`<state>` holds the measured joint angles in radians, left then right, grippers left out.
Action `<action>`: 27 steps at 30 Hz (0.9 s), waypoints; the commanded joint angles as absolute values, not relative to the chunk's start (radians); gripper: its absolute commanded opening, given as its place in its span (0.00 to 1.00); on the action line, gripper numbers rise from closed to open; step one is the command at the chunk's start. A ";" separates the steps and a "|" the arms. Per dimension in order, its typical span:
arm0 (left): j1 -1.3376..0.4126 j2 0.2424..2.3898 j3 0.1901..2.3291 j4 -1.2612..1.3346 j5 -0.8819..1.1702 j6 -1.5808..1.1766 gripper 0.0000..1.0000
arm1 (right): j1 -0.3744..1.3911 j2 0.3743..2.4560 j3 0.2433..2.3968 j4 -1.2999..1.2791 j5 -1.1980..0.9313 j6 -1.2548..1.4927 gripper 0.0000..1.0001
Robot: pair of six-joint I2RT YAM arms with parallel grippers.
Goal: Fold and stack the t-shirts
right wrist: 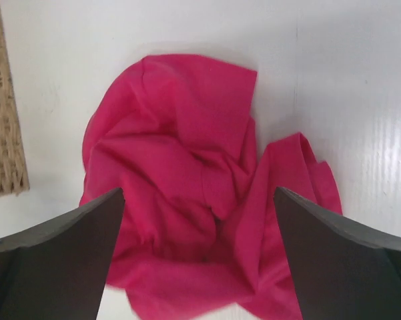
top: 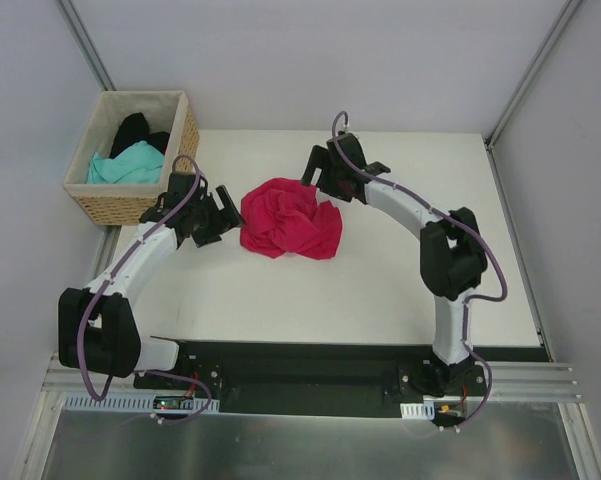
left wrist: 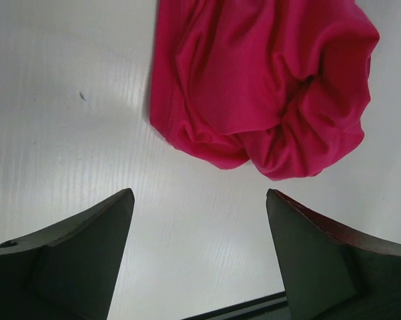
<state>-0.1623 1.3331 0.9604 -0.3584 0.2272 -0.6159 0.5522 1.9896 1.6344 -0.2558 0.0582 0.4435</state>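
Observation:
A crimson-pink t-shirt [top: 288,219] lies crumpled in a heap on the white table. It also shows in the left wrist view [left wrist: 267,87] and the right wrist view [right wrist: 193,193]. A teal shirt [top: 128,163] and a black shirt [top: 138,131] lie in the wicker basket [top: 130,205]. My left gripper [top: 223,216] is open and empty just left of the heap; its fingers [left wrist: 73,253] stand over bare table. My right gripper [top: 315,178] is open and empty above the heap's far right edge; its fingers [right wrist: 60,260] straddle the cloth.
The wicker basket stands off the table's far left corner, close behind the left arm; its side shows in the right wrist view [right wrist: 1,113]. The table's [top: 400,290] dark front edge runs along the arm bases.

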 commanded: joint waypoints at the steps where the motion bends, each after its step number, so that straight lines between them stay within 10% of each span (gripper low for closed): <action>1: -0.160 1.361 0.950 -0.281 0.210 -0.638 0.79 | 0.560 2.084 1.782 -0.248 0.143 0.503 0.97; 19: -0.164 1.477 0.880 -0.175 0.227 -0.684 0.76 | 0.563 2.335 1.925 -0.213 0.195 0.525 0.82; 27: -0.186 1.552 0.880 -0.104 0.244 -0.747 0.73 | 0.565 2.414 1.993 -0.193 0.192 0.514 0.59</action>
<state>-0.1688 1.5352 0.8825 -0.1635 0.2333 -0.7029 0.5587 2.3836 1.9289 -0.2203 0.1616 0.5163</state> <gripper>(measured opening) 0.737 0.655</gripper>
